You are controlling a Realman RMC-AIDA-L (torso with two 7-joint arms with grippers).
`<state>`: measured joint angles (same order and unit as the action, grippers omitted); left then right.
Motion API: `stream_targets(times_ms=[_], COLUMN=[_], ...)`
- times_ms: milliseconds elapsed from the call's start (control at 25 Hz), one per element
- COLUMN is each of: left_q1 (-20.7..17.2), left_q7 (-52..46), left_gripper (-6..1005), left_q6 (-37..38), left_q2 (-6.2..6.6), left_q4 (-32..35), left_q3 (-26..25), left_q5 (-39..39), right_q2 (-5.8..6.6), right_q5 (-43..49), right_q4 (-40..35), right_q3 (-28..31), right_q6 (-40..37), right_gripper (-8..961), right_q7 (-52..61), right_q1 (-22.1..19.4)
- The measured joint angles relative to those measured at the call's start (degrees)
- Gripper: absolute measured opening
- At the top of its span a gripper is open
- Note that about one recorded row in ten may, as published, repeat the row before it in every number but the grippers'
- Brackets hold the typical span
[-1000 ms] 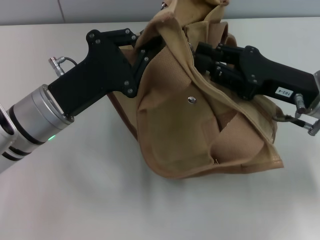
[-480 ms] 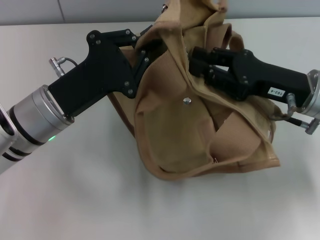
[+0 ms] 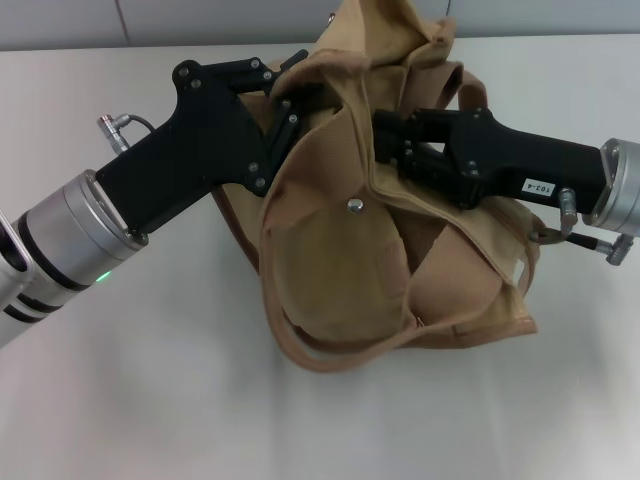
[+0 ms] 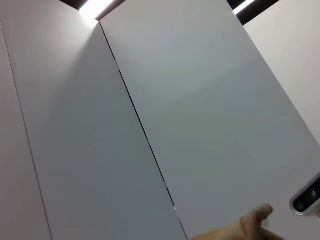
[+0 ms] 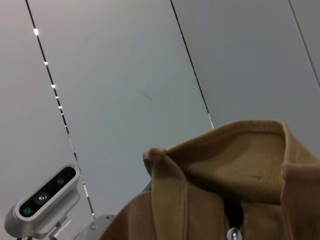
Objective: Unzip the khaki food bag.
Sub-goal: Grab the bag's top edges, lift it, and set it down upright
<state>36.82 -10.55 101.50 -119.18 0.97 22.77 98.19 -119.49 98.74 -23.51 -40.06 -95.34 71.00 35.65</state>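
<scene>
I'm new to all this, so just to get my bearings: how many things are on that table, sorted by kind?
Khaki food bag: 1
Robot grippers reaching into it: 2, the left gripper and the right gripper
Total: 3

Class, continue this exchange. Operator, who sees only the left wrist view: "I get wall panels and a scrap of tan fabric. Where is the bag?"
Observer: In the head view, the khaki food bag sits slumped on the white table, with its silver snap facing up.
Operator: Where are the grippers?
Observer: The left gripper is at the bag's upper left edge. The right gripper reaches into the folds near its top from the right.
Operator: Any sign of the zipper?
Observer: The right wrist view shows a small silver piece, likely a snap, not the zipper pull, between tan folds close to the camera.
</scene>
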Motion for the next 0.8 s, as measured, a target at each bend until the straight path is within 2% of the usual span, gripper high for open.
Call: stream_targets(times_ms=[200, 800], left_q1=[0.02, 0.29], left_q7=[0.0, 0.0], left_gripper=[95, 99], left_q6=[0.28, -0.02], left_q2=[0.0, 0.0], left_q4=[0.03, 0.08], left_q3=[-0.01, -0.13], left_q5=[-0.03, -0.18], right_q2=[-0.04, 0.07], right_q5=[-0.46, -1.52], right_q4=[-0.82, -1.33], right_q3=[0.34, 0.43], right_q6=[-1.86, -3.28], right_gripper=[234, 3], right_q7=[-2.48, -6.35], right_q1=[-1.33, -3.83])
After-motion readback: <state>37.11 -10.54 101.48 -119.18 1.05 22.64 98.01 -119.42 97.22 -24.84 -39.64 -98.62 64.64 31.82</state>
